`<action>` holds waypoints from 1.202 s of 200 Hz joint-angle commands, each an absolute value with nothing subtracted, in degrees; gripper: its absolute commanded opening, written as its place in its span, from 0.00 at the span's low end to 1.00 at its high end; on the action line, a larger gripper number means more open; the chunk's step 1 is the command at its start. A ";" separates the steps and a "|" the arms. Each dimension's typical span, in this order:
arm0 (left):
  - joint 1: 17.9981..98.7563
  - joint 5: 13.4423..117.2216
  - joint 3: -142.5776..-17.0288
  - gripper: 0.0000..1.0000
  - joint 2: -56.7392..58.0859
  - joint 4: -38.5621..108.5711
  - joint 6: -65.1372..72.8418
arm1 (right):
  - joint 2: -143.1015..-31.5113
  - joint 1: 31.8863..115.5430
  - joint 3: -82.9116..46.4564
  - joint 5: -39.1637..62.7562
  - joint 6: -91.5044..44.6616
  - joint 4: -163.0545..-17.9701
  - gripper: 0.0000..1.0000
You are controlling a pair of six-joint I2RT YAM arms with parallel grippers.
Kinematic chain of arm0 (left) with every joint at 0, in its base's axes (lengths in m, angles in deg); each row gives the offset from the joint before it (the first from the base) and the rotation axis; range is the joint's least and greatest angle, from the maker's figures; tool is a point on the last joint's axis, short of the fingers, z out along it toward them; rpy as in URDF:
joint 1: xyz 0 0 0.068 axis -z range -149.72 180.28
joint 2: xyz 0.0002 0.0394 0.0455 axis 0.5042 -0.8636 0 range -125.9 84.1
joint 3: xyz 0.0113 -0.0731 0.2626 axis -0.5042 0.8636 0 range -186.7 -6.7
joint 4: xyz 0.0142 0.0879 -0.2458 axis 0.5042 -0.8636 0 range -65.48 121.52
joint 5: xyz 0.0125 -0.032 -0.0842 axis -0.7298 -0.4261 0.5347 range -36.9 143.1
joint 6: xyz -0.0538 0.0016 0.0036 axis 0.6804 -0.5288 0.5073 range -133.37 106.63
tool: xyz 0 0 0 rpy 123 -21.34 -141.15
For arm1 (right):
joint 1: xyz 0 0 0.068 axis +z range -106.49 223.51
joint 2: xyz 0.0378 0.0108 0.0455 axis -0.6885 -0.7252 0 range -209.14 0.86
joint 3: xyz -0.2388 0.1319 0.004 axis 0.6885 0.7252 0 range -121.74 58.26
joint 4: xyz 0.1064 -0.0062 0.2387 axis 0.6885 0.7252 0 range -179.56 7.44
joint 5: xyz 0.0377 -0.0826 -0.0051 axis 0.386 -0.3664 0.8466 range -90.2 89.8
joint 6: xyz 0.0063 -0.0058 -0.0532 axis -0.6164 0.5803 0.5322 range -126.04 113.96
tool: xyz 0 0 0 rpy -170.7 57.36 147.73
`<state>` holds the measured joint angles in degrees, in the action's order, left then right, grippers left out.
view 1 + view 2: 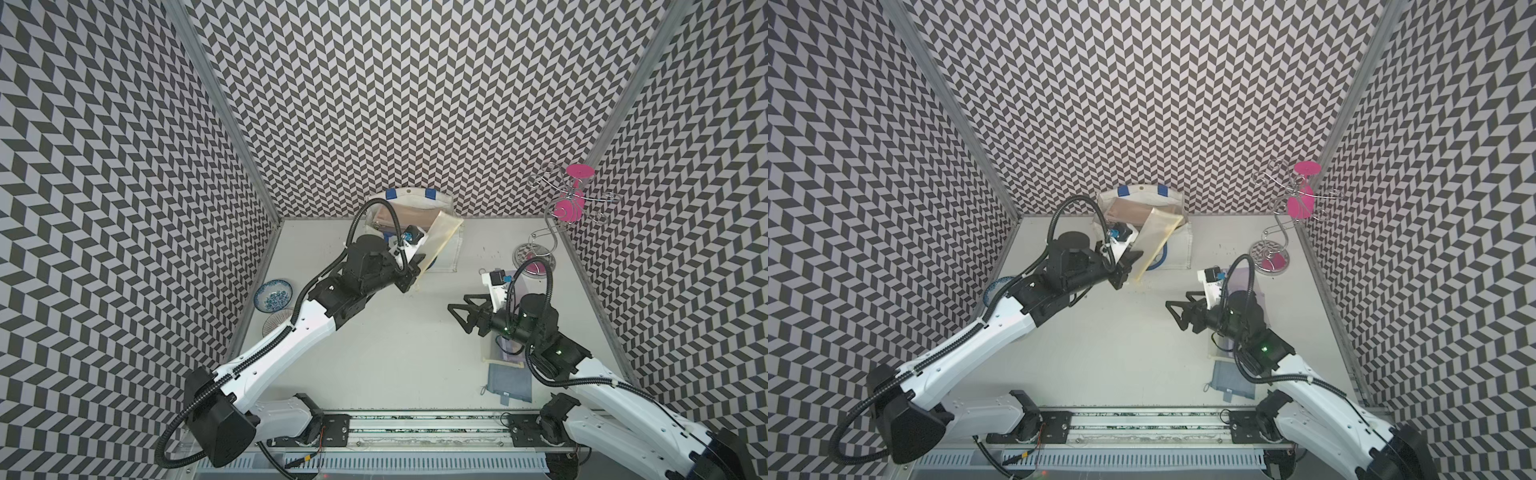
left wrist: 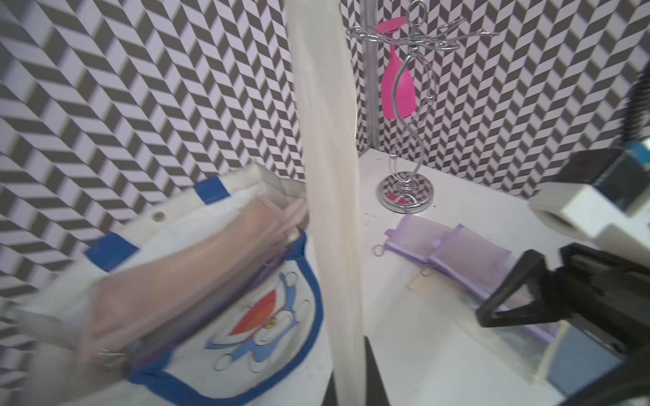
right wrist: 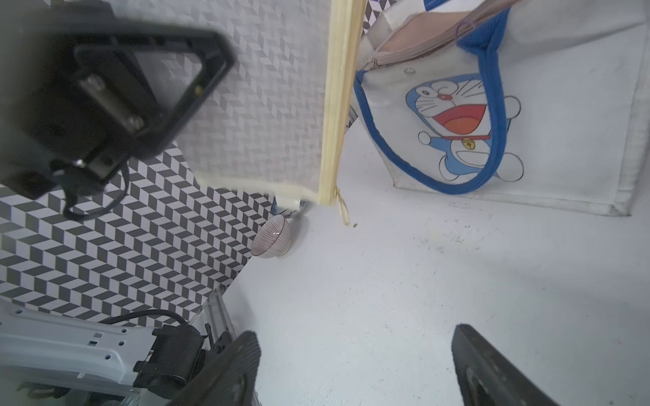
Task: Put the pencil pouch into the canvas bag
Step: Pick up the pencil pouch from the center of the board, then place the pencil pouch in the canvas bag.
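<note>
A: Where do we stand?
B: Our left gripper [image 1: 417, 267] clenches the low end of the long pale-yellow mesh pencil pouch [image 1: 441, 242], which slants up over the mouth of the boxy cream canvas bag [image 1: 447, 256]
A: Our right gripper [image 1: 457, 319]?
B: Spread, empty, well apart

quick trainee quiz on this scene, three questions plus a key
1. True or false: the right gripper holds a pouch.
2. What grips the yellow pouch? A) left gripper B) right gripper C) nothing
3. Fill in: a pink pouch sits in the ____.
Key: 1 false, it is open and empty. 2 A, shut on the pouch's lower end. 3 bag.
</note>
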<state>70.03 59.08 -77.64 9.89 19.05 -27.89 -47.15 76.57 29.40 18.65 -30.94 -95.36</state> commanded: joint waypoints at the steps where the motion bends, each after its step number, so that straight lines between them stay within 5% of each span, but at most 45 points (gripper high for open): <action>1: 70.21 48.58 -83.31 0.00 5.37 18.35 -46.92 | -44.97 75.90 27.30 15.88 -27.68 -93.44 0.87; 52: 67.38 36.89 -90.42 0.00 -8.97 38.40 -74.98 | -45.56 73.12 27.08 18.96 -27.64 -92.66 0.87; 112: 61.52 42.47 -99.38 0.00 -22.87 40.09 -81.77 | -44.90 66.59 27.72 24.02 -26.53 -92.05 0.87; 199: 57.66 53.83 -95.56 0.00 -22.91 33.42 -77.45 | -46.87 62.46 29.08 28.62 -27.97 -95.90 0.85; 215: 57.40 56.11 -95.71 0.07 -22.62 32.43 -75.75 | -46.39 62.17 29.17 28.62 -28.00 -95.68 0.85; 240: 57.35 57.00 -97.37 0.35 -22.74 29.31 -74.08 | -45.66 61.65 29.26 28.60 -28.02 -95.29 0.85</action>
<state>57.61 53.27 -96.06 -24.30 33.30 -76.41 -47.02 62.28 28.70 27.79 -28.08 -92.59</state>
